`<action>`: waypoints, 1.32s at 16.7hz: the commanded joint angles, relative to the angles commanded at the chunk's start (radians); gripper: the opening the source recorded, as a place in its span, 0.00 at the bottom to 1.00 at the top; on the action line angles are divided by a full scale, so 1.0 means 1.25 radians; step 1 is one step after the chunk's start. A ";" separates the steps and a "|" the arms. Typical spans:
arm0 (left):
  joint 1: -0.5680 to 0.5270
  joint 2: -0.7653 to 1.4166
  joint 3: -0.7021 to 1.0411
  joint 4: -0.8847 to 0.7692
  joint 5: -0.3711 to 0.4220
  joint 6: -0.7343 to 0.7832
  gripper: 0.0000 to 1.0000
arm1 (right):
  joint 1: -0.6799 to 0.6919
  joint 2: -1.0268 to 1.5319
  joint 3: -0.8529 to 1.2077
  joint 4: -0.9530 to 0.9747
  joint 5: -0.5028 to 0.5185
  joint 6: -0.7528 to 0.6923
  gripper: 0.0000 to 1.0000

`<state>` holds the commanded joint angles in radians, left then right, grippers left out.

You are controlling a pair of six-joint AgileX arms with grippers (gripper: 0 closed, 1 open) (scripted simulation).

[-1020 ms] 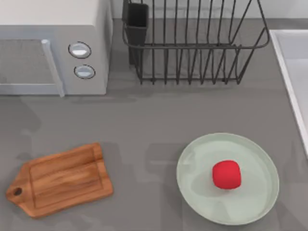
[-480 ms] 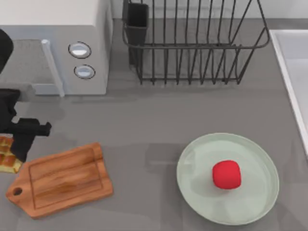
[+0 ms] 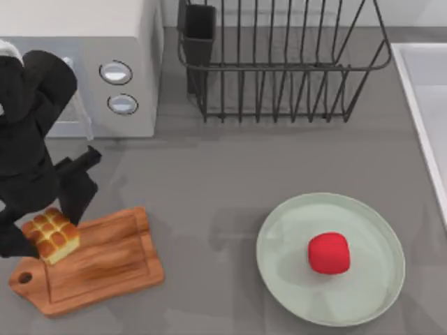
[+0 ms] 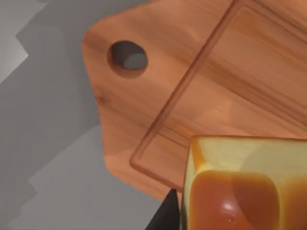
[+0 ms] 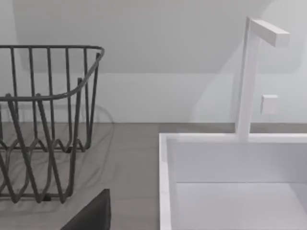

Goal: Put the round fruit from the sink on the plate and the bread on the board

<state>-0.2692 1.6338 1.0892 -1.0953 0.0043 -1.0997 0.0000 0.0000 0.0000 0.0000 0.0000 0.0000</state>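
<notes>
Left gripper (image 3: 50, 234) is clamped on the bread (image 3: 50, 236), holding it over the handle end of the board (image 3: 105, 262), at the top view's left side of the table. From above the loaf overlaps the board's upper left corner; cannot tell whether it touches the wood or hangs just above. Left wrist view shows the bread (image 4: 244, 184) above the groove near the handle hole.

Fruit half looks done: the round fruit (image 3: 329, 252) sits on the plate (image 3: 279, 272), at about its centre. The sink (image 3: 419, 91) edge runs along the table's right side.

Step in hand, as I judge it: placing the bread. To do it well, carry it further toward the board's middle, inside the groove and away from the handle, lower straight down until the base sits flat, then let go and lift straight up so it does not tip or drag.

Orientation: the loaf is square, so no real long axis; scored top faces up, its sides turned at an angle, roughly following the board's tilt. The board's long axis runs from the handle at lower left up toward the right.

Right gripper: cannot tell its state; that arm is parked near the sink (image 5: 230, 163) and the dish rack (image 5: 43, 120).
</notes>
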 joint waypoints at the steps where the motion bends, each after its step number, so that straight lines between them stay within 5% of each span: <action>1: -0.010 -0.001 -0.004 0.007 -0.001 -0.098 0.00 | 0.000 0.000 0.000 0.000 0.000 0.000 1.00; 5: -0.036 -0.008 -0.019 0.038 -0.007 -0.421 0.00 | 0.000 0.000 0.000 0.000 0.000 0.000 1.00; 9: -0.045 -0.015 -0.029 0.064 -0.011 -0.613 0.00 | 0.000 0.000 0.000 0.000 0.000 0.000 1.00; 22: -0.043 -0.013 -0.039 0.095 -0.013 -0.666 0.00 | 0.000 0.000 0.000 0.000 0.000 0.000 1.00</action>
<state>-0.3228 1.6172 1.0401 -0.9770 -0.0118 -1.9328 0.0000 0.0000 0.0000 0.0000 0.0000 0.0000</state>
